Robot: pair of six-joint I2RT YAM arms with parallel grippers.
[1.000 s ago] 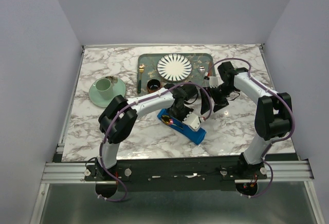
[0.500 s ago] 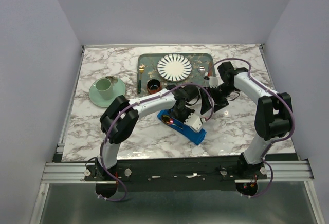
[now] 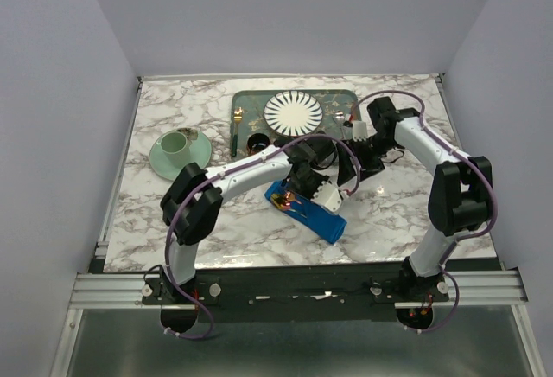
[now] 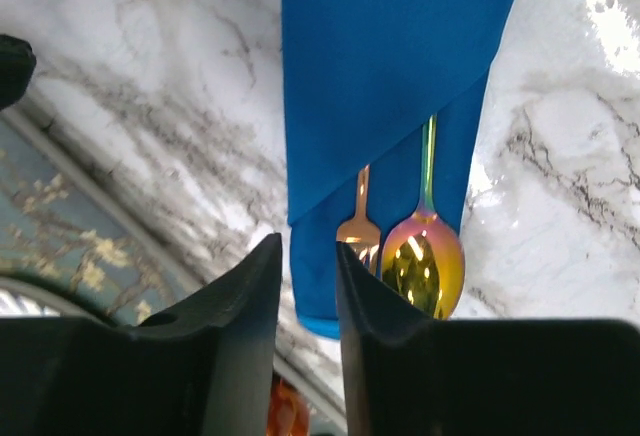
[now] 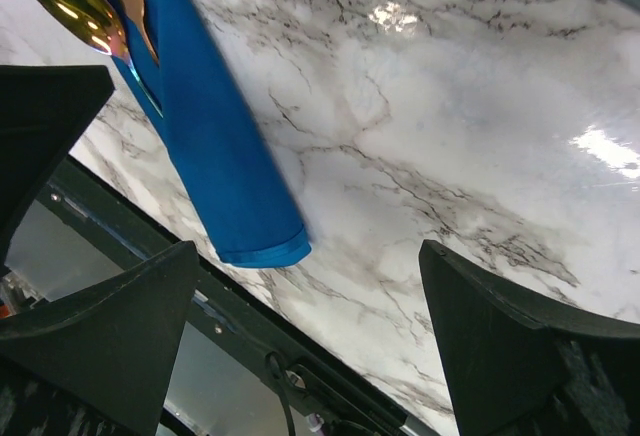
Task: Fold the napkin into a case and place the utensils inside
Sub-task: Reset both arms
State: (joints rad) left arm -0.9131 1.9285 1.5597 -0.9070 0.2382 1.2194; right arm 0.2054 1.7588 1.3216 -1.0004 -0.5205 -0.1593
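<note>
Risk lies with the left fingers [image 4: 235,301], seen slightly apart and empty just above the case [image 4: 380,76] on the worktop [image 5: 450,156]. Its mouth could be snagged and the fork [image 4: 358,228] and spoon [image 4: 423,261], tucked inside with heads protruding, dragged out. The right fingers [image 5: 110,326] are spread wide, empty, off to one side of the case.

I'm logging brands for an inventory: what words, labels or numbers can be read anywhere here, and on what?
None: no readable text shows on the napkin case, spoon, fork, striped plate, tray or cup.
</note>
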